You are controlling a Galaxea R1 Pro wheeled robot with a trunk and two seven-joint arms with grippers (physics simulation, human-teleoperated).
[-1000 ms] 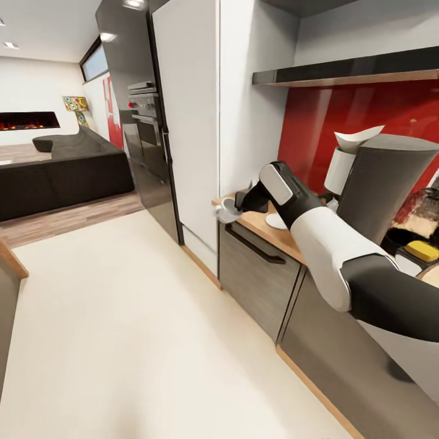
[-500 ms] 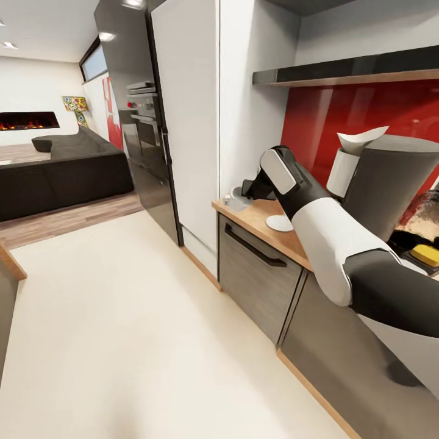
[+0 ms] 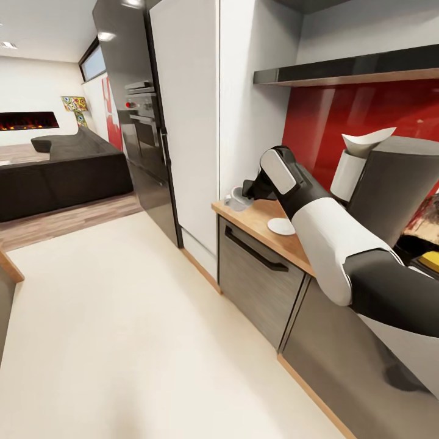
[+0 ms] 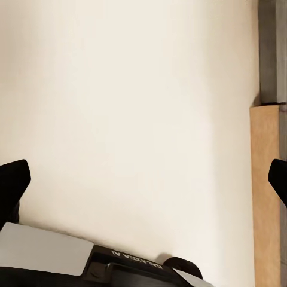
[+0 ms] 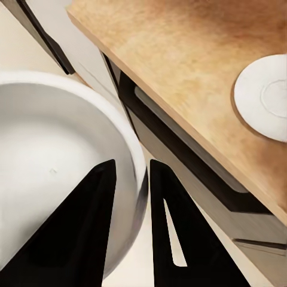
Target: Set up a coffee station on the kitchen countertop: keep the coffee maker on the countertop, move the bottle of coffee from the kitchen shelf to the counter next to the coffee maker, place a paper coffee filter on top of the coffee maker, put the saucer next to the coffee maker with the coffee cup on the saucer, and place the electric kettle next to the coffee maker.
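Item: coffee cup (image 5: 57, 173). White, small; held by the right gripper (image 5: 133, 200), jaws pinched across the cup's rim wall, one finger inside the bowl and one outside. A rim pinch leaves the base free, which suits setting it down flat. In the head view the cup (image 3: 235, 199) hangs at the end corner of the bench (image 3: 259, 222), at about 9 o'clock from the saucer, apart from it.

Item: saucer (image 3: 281, 226). White, round, flat on the bench, bare, at roughly 8 o'clock from the coffee maker (image 3: 393, 183) and near it. Likely parked there to receive the cup; that step not yet done.

Item: paper coffee filter (image 3: 366, 143). Off-white, pointed, sitting on top of the coffee maker.

Item: kitchen shelf (image 3: 347, 68). Glossy black, at 12 o'clock above the bench; nothing seen on its visible stretch.

Item: left gripper (image 4: 143, 179). Jaws spread wide, empty, pointing at the pale floor (image 4: 131, 89); judged idle, kept clear of the working arm.
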